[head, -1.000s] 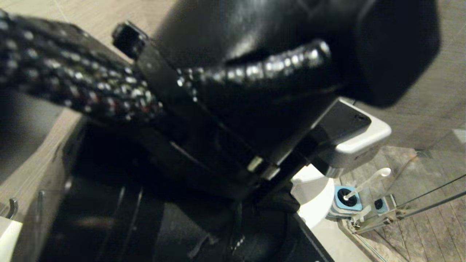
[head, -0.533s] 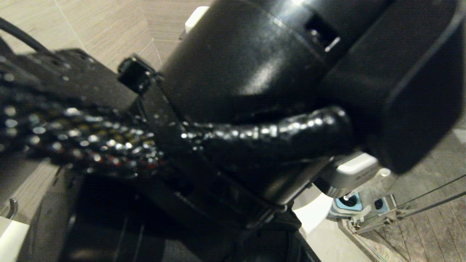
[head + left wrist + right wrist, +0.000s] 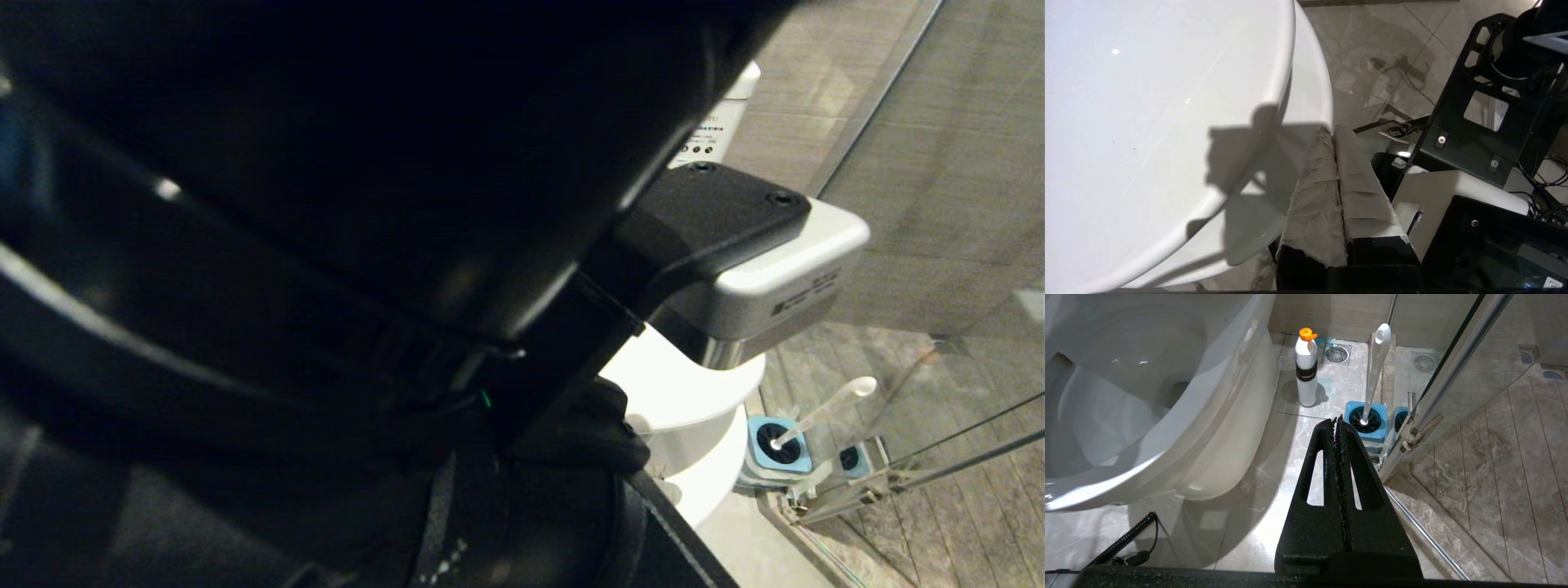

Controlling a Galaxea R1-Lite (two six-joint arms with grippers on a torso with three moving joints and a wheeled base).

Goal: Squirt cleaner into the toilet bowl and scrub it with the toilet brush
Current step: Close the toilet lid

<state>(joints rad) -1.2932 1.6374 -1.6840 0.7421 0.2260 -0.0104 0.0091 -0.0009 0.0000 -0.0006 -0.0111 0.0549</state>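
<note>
Left gripper (image 3: pixel 1334 132) is up beside the toilet bowl (image 3: pixel 1167 102), its 2 tape-wrapped jaws pressed flat together with nothing between them. The tips hover just off the rounded white rim, and their shadow falls across the glossy ceramic. Beyond them lies grey tiled floor (image 3: pixel 1372 61), and the robot's own black base frame (image 3: pixel 1474 134) sits close by.

Over to the right gripper (image 3: pixel 1337 422): its black jaws are closed tight on each other too, empty, hanging low above the floor beside the bowl's outer wall. Through that wrist camera the bowl is open, with the oval basin and its drain hole in plain sight.

The toilet brush (image 3: pixel 1375 371) stands in its blue holder (image 3: pixel 1365 424) on the floor, hard against the foot of the glass shower door (image 3: pixel 1453 363), and the slim white handle leans up and away from the holder. Between the holder and the bowl stands a white cleaner bottle (image 3: pixel 1306 371) with an orange cap and a black band, upright on the tiles. A round floor drain (image 3: pixel 1336 354) sits behind it, near the wall.

From the head camera, a dark arm fills nearly everything. Only a slice of white toilet, the brush in its holder and the glass door show at the right edge.
</note>
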